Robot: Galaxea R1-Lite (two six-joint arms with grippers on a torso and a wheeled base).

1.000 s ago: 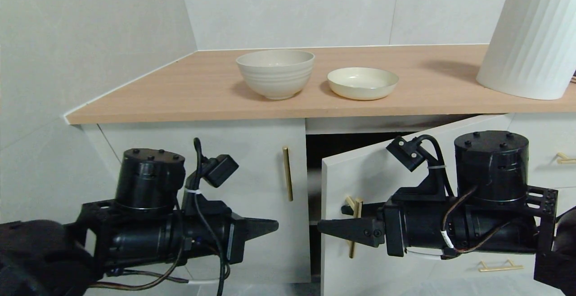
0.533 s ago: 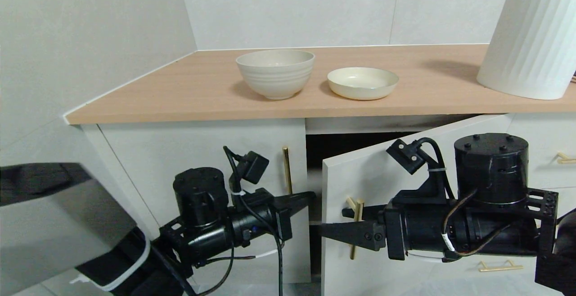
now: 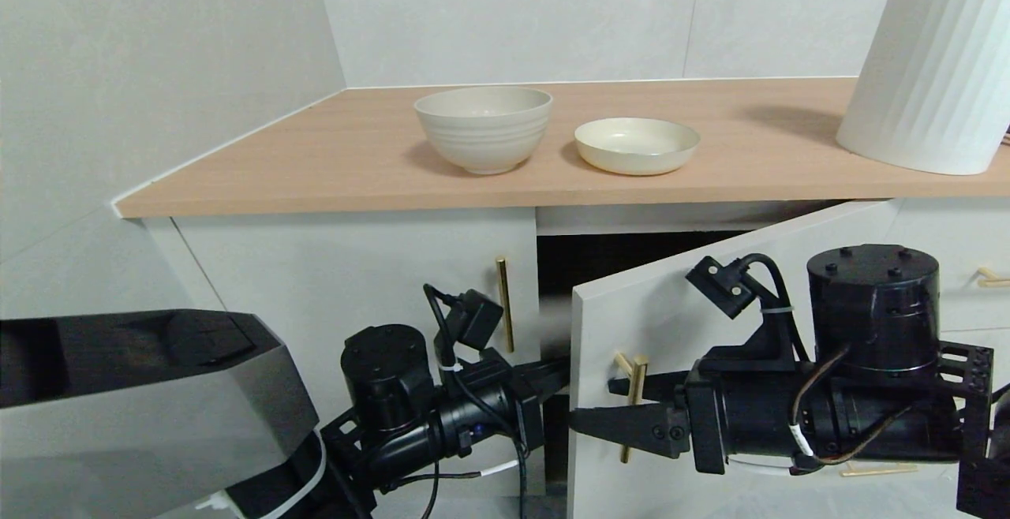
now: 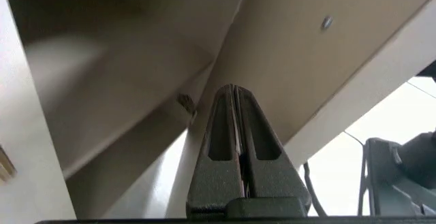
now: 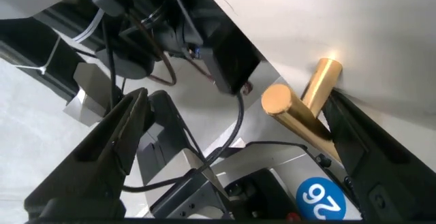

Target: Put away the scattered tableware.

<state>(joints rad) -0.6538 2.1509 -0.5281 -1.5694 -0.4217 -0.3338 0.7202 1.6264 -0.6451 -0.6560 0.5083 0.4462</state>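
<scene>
The head camera looks forward and down at the counter (image 3: 331,164) and cabinet (image 3: 355,266) from nearby. The left wrist camera peers closely into the cabinet; the right wrist camera faces the door handle (image 5: 303,108) close up, which the head view shares.

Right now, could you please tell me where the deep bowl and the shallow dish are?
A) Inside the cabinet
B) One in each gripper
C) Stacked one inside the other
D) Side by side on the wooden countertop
D: the deep bowl and the shallow dish stand apart, next to each other, on the wooden countertop, above the partly open cabinet door.
</scene>
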